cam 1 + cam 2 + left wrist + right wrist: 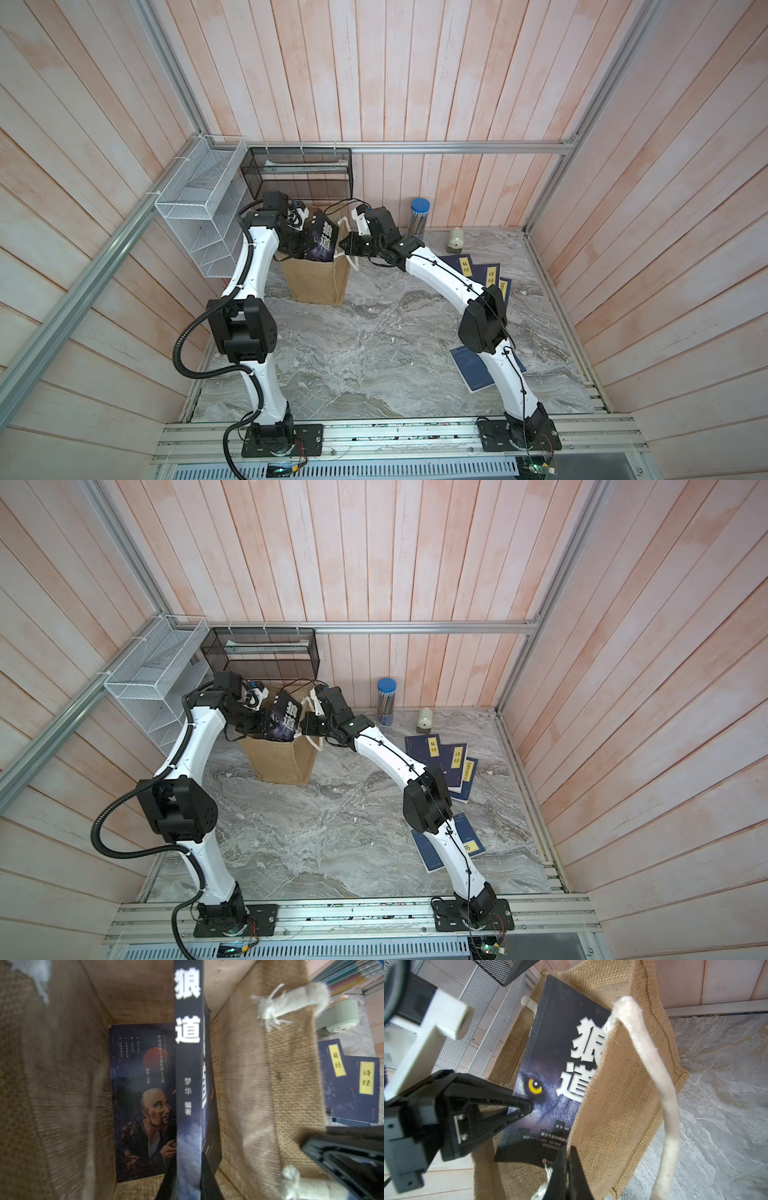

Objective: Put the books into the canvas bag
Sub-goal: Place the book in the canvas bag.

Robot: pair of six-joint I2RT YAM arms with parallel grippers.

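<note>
The tan canvas bag (320, 284) (284, 764) stands at the back left of the marble top. My left gripper (188, 1164) (300, 246) is shut on a black wolf-cover book (323, 237) (287, 719) (556, 1059), held upright and partly lowered into the bag's mouth. My right gripper (568, 1152) (347, 245) is shut on the bag's right rim (612, 1095) beside a white rope handle (652, 1059). An old-man portrait book (143, 1105) lies inside the bag. Three navy books (478, 270) (442, 756) overlap at the right. Another navy book (446, 845) lies under my right arm.
A white wire rack (199, 216) hangs on the left wall and a black mesh basket (299, 170) on the back wall, both just behind the bag. A blue-lidded pencil tube (419, 216) and a pale green sharpener (456, 240) stand at the back.
</note>
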